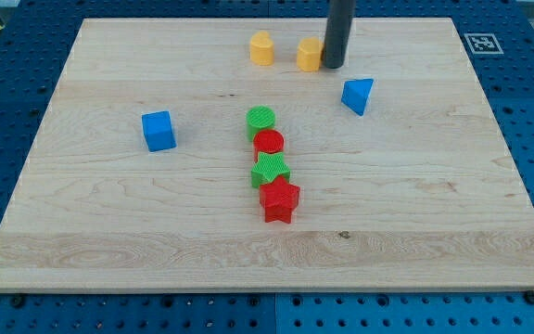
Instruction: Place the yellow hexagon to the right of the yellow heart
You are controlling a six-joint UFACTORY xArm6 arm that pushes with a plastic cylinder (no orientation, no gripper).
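Two yellow blocks sit near the view's top centre. The left one (261, 47) looks like the yellow heart. The right one (309, 54) looks like the yellow hexagon, and a small gap separates it from the heart. My dark rod comes down from the view's top, and my tip (333, 67) rests against the hexagon's right side. The rod partly hides the hexagon's right edge.
A blue triangle (358, 96) lies below and right of my tip. A blue cube (158, 131) sits at the left. In the middle a column runs downward: green cylinder (260, 121), red cylinder (269, 143), green star (271, 171), red star (280, 200). A marker tag (479, 43) is at the top right corner.
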